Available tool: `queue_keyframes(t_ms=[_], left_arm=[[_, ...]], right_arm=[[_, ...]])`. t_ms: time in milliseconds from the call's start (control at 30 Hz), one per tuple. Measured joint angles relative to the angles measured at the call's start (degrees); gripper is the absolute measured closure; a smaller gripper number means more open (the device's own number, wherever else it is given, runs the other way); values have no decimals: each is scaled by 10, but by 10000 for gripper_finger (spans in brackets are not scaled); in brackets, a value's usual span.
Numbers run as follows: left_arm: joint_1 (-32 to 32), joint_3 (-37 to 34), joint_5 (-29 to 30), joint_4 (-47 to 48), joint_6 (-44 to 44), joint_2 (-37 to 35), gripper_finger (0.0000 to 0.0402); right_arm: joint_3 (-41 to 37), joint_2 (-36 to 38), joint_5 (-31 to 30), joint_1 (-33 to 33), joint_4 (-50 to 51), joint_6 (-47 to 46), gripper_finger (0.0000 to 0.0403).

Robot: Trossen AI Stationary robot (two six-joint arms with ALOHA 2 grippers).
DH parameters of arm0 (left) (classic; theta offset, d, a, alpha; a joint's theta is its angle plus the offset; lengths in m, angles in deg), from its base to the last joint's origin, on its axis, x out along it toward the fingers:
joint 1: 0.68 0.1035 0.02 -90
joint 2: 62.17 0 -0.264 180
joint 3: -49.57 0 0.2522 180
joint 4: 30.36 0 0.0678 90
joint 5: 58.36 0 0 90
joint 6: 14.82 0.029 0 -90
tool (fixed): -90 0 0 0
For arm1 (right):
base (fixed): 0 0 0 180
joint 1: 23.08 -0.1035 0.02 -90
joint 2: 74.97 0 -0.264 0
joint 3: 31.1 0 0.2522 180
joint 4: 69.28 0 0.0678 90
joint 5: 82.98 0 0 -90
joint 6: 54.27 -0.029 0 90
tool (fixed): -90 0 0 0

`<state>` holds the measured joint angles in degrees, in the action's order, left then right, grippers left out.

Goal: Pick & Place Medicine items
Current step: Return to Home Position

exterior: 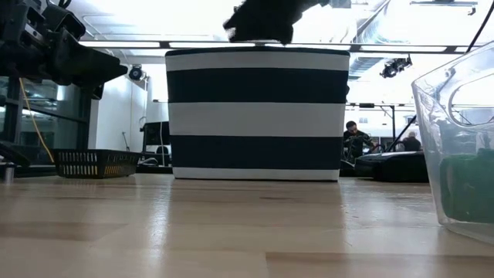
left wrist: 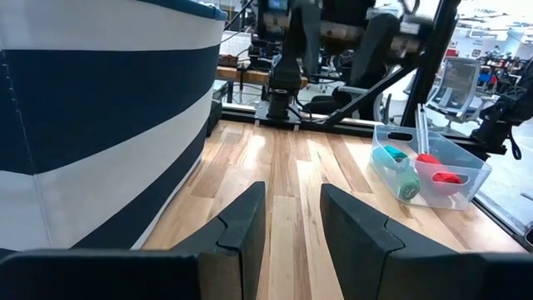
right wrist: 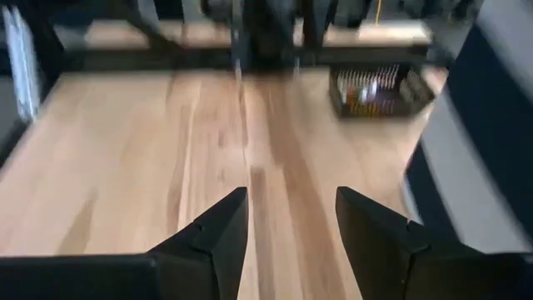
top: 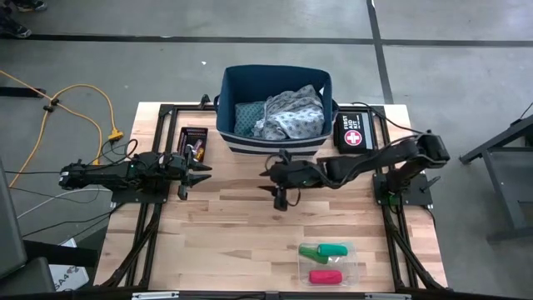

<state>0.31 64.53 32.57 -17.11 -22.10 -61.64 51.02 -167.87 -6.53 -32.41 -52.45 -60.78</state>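
Basket [top: 275,137] at the far middle, container [top: 356,265] down at the near right!
Cloths [top: 287,115] lay in the basket on the table [top: 225,242], mesh tray [top: 193,142] just left of it, pouch [top: 354,135] just right. Medicine tubes [top: 326,250] lay in the container. Left gripper [top: 200,173] hung at the left, right gripper [top: 271,179] mid-table.

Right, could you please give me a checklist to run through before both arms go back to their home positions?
1. Left fingers open and empty: ok.
2. Right fingers open and empty: ok.
3. Grey patterned cloth and teal cloth inside the navy-and-white striped fabric bin: ok.
4. Right arm clear of that bin's rim: cannot tell; it hangs close in front.
5. Clear plastic box holding two green tubes and a red-pink tube, away from both arms: ok.
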Motion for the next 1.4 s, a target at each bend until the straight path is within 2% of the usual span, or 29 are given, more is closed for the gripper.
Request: queue_keyframes(t_ms=[100,367,533,667,833,933,1200,1400], left_arm=[[0,0,0,0,0,0,291],[0,0,0,0,0,0,291],[0,0,0,0,0,0,291],[0,0,0,0,0,0,291],[0,0,0,0,0,0,291],[0,0,0,0,0,0,291],[0,0,0,0,0,0,291],[0,0,0,0,0,0,291]], right_arm=[[-3,-10,-3,0,-6,-19,232],[-3,-18,-59,1,2,-24,232],[-23,-18,-58,4,-13,-19,232],[-71,-7,-1,28,-49,-8,232],[-141,20,142,73,-127,-10,232],[-183,29,193,96,-159,-10,232],[-260,100,184,129,-166,-12,232],[-331,198,147,128,-165,-23,232]])
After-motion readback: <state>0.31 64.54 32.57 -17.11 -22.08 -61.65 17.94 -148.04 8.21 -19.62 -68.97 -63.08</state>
